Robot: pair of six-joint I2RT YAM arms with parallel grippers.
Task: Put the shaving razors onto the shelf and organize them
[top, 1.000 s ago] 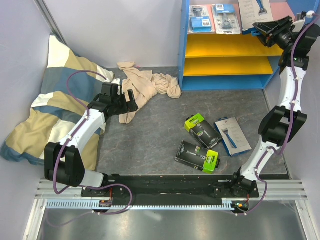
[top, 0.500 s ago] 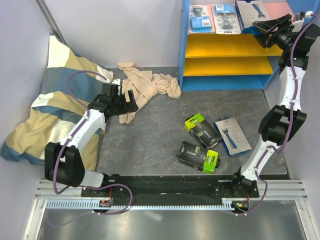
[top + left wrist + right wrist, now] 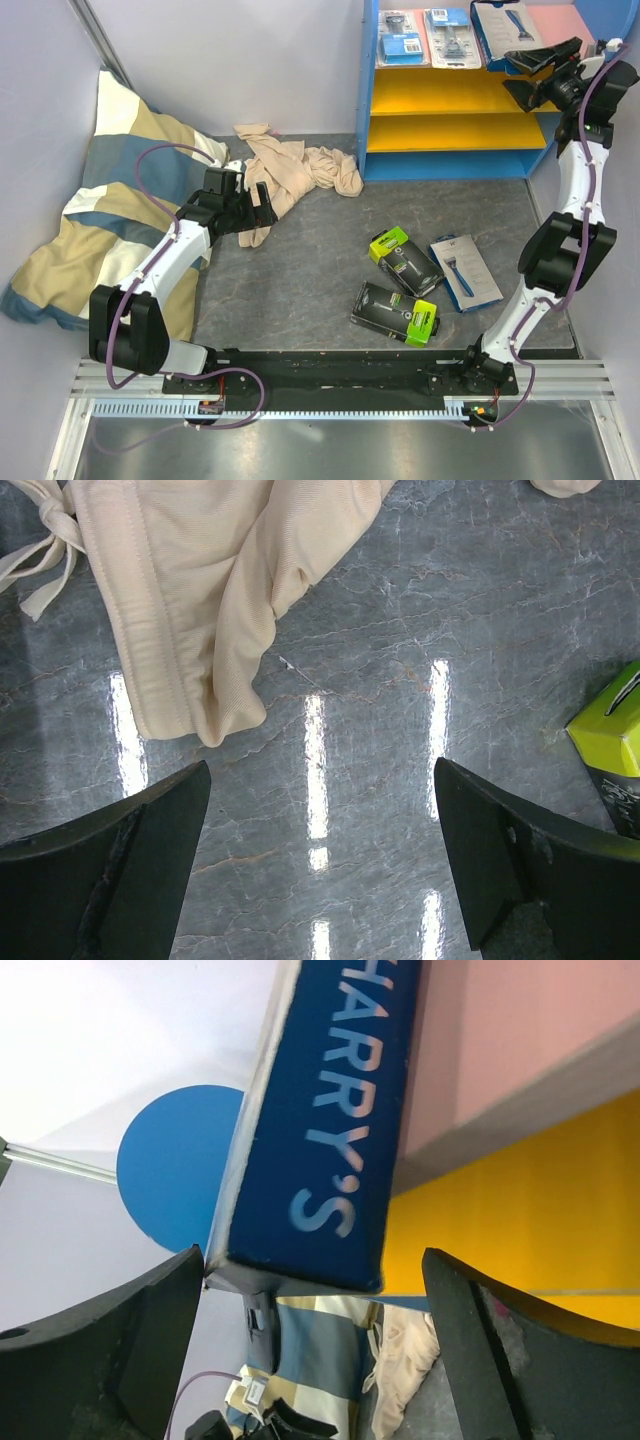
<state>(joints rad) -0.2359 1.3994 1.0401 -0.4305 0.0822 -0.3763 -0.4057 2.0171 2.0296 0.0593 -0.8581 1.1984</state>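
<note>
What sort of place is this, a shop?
Probably a robot lab bench staged as a shop: two arms bolted to a rail, bare partition walls, a small blue shelf holding razor packs.

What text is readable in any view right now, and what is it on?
"HARRY'S": on the blue edge of the white-blue box lying on the pink top board, right wrist view.
Blister packs, black boxes, second white-blue box: print too small to read.

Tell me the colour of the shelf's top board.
The top board is pink; the top external view shows it best.
</note>
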